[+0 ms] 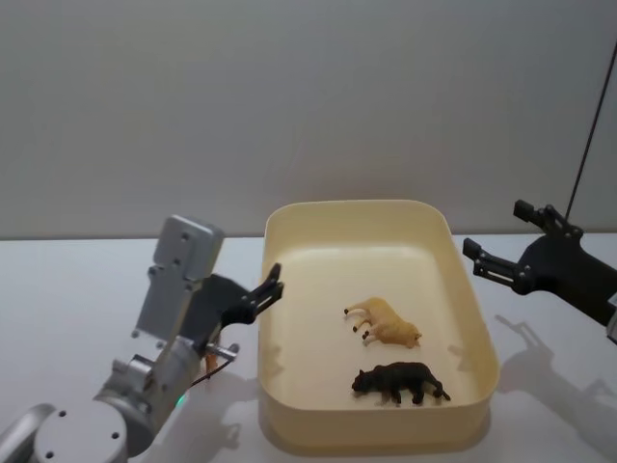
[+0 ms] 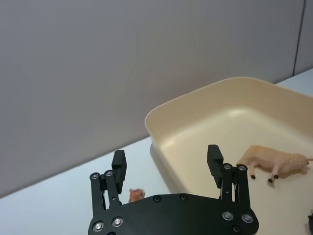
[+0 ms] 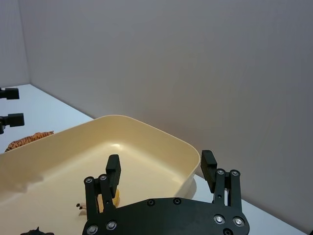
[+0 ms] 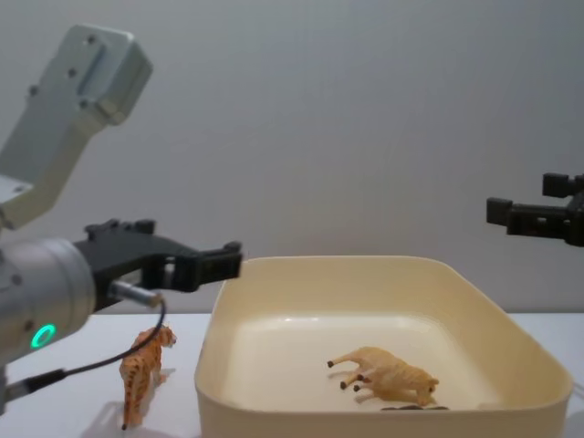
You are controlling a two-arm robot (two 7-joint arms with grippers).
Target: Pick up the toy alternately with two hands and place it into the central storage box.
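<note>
While left hand (image 2: 166, 156) gapes empty, hiding most of tiger (image 2: 137, 195) | right hand (image 3: 160, 161) spread, empty

Plastic, matt black, silver
Box (image 1: 359, 205): smooth cream plastic, softly glossy. Black toy (image 1: 402, 381) at its 6 o'clock looks matt. Left gripper (image 2: 166, 156) and right gripper (image 3: 160, 161): matt black, shiny screws (image 2: 227, 215). Left arm (image 4: 46, 287): satin silver metal. Table (image 1: 77, 280): matt white.

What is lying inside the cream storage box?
A tan toy animal and a black toy animal lie on their sides in the storage box. Anything under them is covered.
</note>
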